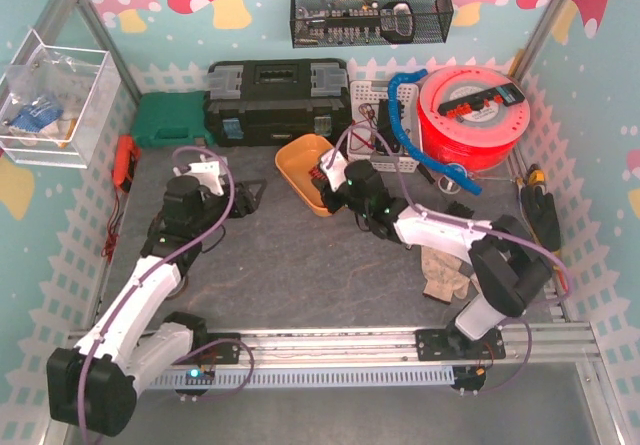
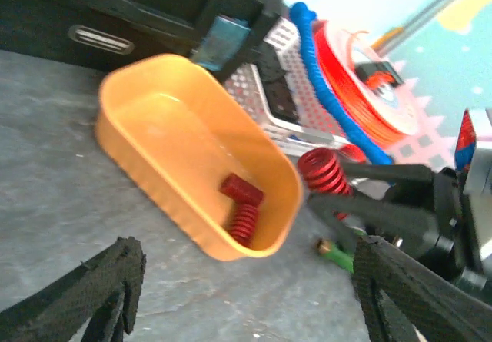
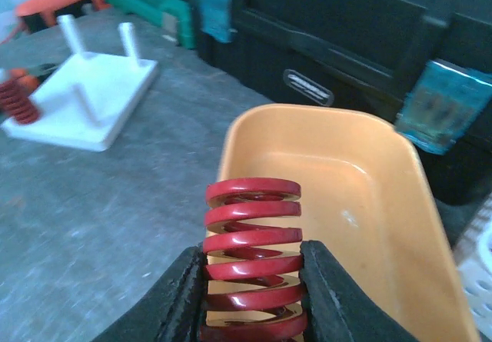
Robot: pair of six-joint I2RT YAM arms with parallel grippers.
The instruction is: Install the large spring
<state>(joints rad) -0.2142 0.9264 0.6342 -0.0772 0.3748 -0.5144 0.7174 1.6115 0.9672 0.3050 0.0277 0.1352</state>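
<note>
The large red spring (image 3: 254, 234) stands upright, clamped between the fingers of my right gripper (image 3: 254, 263). I hold it just in front of the orange bin (image 3: 369, 196). In the left wrist view the spring (image 2: 323, 171) sits at the tip of the right gripper (image 2: 350, 192), past the bin's right end. The white peg base (image 3: 84, 96) lies at the far left with several upright pegs and a small red spring (image 3: 17, 100) at its left edge. My left gripper (image 2: 247, 261) is open and empty, low over the table and facing the bin.
The orange bin (image 2: 131, 104) holds two smaller red springs (image 2: 242, 204). Behind it are a black toolbox (image 1: 278, 100), a green case (image 1: 172, 120), a white perforated basket (image 1: 375, 115) and a red cable reel (image 1: 473, 115). A green-handled tool (image 2: 338, 254) lies by the bin.
</note>
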